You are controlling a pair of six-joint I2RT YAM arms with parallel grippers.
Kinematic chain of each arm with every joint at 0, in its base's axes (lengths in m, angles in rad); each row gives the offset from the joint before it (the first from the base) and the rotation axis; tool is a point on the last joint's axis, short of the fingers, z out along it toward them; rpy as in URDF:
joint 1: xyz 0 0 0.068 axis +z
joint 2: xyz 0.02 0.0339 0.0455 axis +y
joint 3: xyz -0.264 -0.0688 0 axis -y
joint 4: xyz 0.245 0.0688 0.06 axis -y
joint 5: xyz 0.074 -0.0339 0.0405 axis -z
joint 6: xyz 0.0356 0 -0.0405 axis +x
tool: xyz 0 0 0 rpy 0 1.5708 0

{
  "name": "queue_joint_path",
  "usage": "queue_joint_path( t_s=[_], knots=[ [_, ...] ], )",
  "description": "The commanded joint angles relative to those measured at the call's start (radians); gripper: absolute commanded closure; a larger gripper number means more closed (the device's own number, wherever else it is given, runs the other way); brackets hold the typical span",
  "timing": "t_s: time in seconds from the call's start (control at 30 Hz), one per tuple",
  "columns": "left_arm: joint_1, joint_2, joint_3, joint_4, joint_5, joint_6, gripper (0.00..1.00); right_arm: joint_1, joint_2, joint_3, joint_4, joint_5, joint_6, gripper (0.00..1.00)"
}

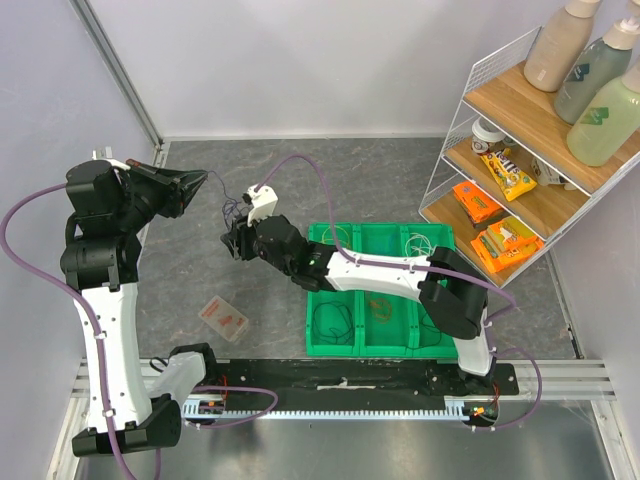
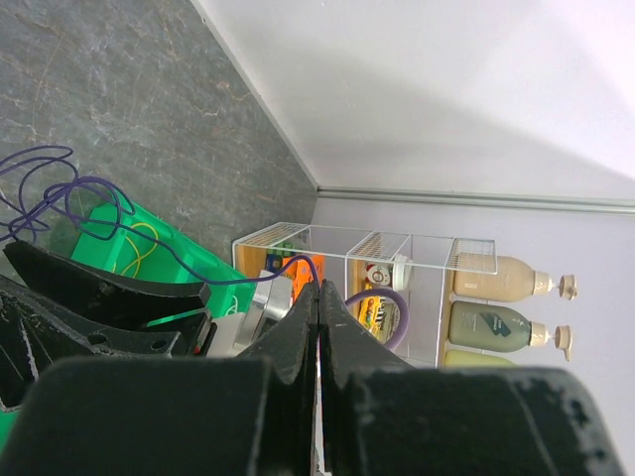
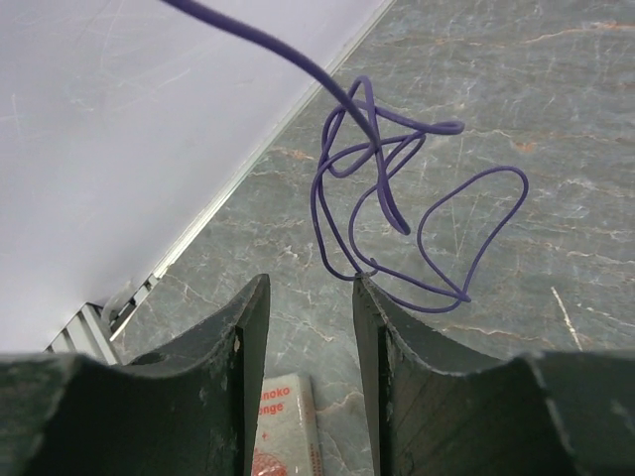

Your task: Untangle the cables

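Purple cable (image 3: pixel 369 139) dangles knotted above table (image 1: pixel 350 170), one strand pinched in closed left gripper (image 2: pixel 318 290); right gripper (image 3: pixel 307 290) half-open, empty, just beside loops. Best move, likely: catch single outer loop, draw gently away from left grip.

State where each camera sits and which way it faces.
Top external: above and behind the bases, looking down on the table; the left arm and right arm show.
Left wrist: looks along the shut left gripper toward the wire shelf.
Right wrist: looks past the open right gripper down at the purple cable.
Shared: all three show the purple cable.
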Motion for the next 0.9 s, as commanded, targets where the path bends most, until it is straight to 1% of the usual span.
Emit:
queue_joint_path(
  t_s=[0.0, 0.17, 0.27, 0.4, 0.6, 0.8, 0.87],
  knots=[
    [0.0, -0.01, 0.03, 0.012, 0.028, -0.04, 0.98, -0.001, 0.017, 0.06, -0.011, 0.06, -0.04, 0.54],
    [0.002, -0.012, 0.028, 0.012, 0.03, -0.04, 0.98, 0.01, 0.029, 0.081, -0.02, 0.091, -0.084, 0.56],
    [0.002, -0.009, 0.027, 0.012, 0.031, -0.042, 0.98, 0.031, 0.047, 0.123, -0.048, 0.138, -0.146, 0.56],
    [0.0, -0.007, 0.027, 0.01, 0.033, -0.043, 0.98, 0.066, 0.067, 0.159, -0.074, 0.25, -0.222, 0.57],
    [0.0, -0.01, 0.022, 0.02, 0.045, -0.046, 0.98, 0.111, 0.124, 0.239, -0.128, 0.404, -0.27, 0.58],
    [0.0, -0.021, 0.014, 0.03, 0.043, -0.055, 0.98, 0.129, 0.161, 0.267, -0.12, 0.476, -0.278, 0.64],
    [0.0, -0.023, 0.014, 0.03, 0.045, -0.055, 0.98, 0.134, 0.165, 0.267, -0.103, 0.505, -0.285, 0.7]
  ],
)
